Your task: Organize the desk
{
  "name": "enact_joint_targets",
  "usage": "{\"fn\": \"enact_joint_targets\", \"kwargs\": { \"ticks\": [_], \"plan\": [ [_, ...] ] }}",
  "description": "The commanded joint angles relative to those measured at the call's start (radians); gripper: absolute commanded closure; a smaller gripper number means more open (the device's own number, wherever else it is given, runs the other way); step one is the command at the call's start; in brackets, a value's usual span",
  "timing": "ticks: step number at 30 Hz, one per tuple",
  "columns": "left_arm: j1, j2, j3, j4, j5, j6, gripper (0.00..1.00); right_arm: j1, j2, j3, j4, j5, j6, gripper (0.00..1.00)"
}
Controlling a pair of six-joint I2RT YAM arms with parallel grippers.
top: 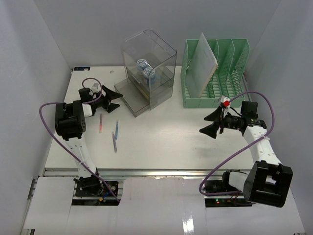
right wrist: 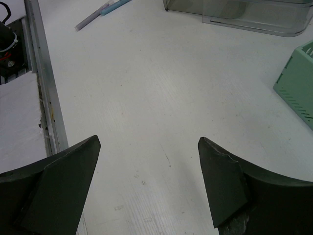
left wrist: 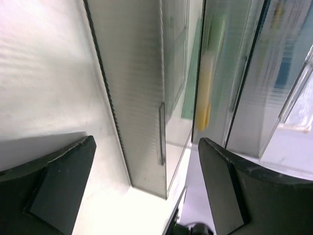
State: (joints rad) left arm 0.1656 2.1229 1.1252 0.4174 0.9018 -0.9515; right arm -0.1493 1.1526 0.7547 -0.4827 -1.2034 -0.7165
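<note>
The white desk [top: 166, 142] holds a clear plastic drawer box [top: 148, 71] at the back middle, with blue-capped items inside. Three pens lie left of centre: a red one [top: 100, 123], a blue one [top: 117, 128] and a purplish one [top: 114, 142]. My left gripper [top: 116, 99] is open and empty, just left of the box's open lower drawer [left wrist: 142, 122]. My right gripper [top: 211, 122] is open and empty above bare desk [right wrist: 156, 98] at the right. Two pens [right wrist: 100, 10] show at the top of the right wrist view.
A green file rack [top: 215, 73] stands at the back right with a white folder [top: 201, 66] leaning in it. An aluminium rail [top: 161, 172] runs along the front edge. Grey walls close in the left, back and right sides.
</note>
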Motion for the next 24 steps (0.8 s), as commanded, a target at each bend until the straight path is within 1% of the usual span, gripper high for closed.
{"fn": "enact_joint_targets", "kwargs": {
  "ticks": [1, 4, 7, 9, 10, 11, 12, 14, 16, 17, 18, 19, 20, 21, 23, 24],
  "plan": [
    [-0.008, -0.166, 0.026, -0.136, 0.025, 0.130, 0.02, 0.017, -0.023, 0.005, -0.042, -0.010, -0.050, 0.12],
    [-0.005, -0.249, 0.015, -0.199, -0.024, 0.193, 0.02, 0.068, -0.018, 0.014, -0.039, 0.038, -0.051, 0.13],
    [-0.001, -0.422, -0.047, -0.276, -0.105, 0.292, 0.02, 0.280, 0.004, 0.058, -0.026, 0.261, -0.009, 0.13],
    [0.002, -0.502, -0.105, -0.313, -0.170, 0.342, 0.02, 0.412, 0.047, 0.112, -0.023, 0.385, 0.017, 0.13],
    [0.005, -0.587, -0.130, -0.325, -0.192, 0.354, 0.02, 0.458, 0.066, 0.169, -0.022, 0.428, 0.036, 0.13],
    [0.012, -0.639, -0.164, -0.343, -0.231, 0.366, 0.02, 0.531, 0.097, 0.214, -0.027, 0.488, 0.053, 0.13],
    [0.019, -0.696, -0.200, -0.360, -0.268, 0.378, 0.02, 0.600, 0.132, 0.258, -0.032, 0.544, 0.072, 0.13],
    [0.036, -0.851, -0.304, -0.389, -0.324, 0.397, 0.02, 0.696, 0.243, 0.346, -0.035, 0.622, 0.136, 0.13],
    [0.054, -0.944, -0.400, -0.452, -0.408, 0.401, 0.02, 0.815, 0.350, 0.452, -0.009, 0.728, 0.208, 0.11],
    [0.062, -1.036, -0.426, -0.495, -0.439, 0.402, 0.02, 0.882, 0.384, 0.510, 0.009, 0.795, 0.238, 0.09],
    [0.065, -1.111, -0.462, -0.541, -0.482, 0.403, 0.02, 0.930, 0.437, 0.563, 0.033, 0.829, 0.279, 0.05],
    [0.067, -1.170, -0.498, -0.580, -0.533, 0.402, 0.02, 0.966, 0.497, 0.605, 0.051, 0.848, 0.327, 0.05],
    [0.067, -1.219, -0.530, -0.615, -0.588, 0.396, 0.02, 0.991, 0.562, 0.642, 0.064, 0.858, 0.375, 0.08],
    [0.066, -1.288, -0.542, -0.664, -0.630, 0.390, 0.02, 1.022, 0.619, 0.699, 0.084, 0.877, 0.406, 0.10],
    [0.066, -1.442, -0.595, -0.739, -0.667, 0.369, 0.02, 1.078, 0.713, 0.800, 0.109, 0.956, 0.558, 0.10],
    [0.067, -1.457, -0.612, -0.764, -0.676, 0.361, 0.02, 1.095, 0.757, 0.852, 0.111, 0.988, 0.615, 0.10]
  ]
}}
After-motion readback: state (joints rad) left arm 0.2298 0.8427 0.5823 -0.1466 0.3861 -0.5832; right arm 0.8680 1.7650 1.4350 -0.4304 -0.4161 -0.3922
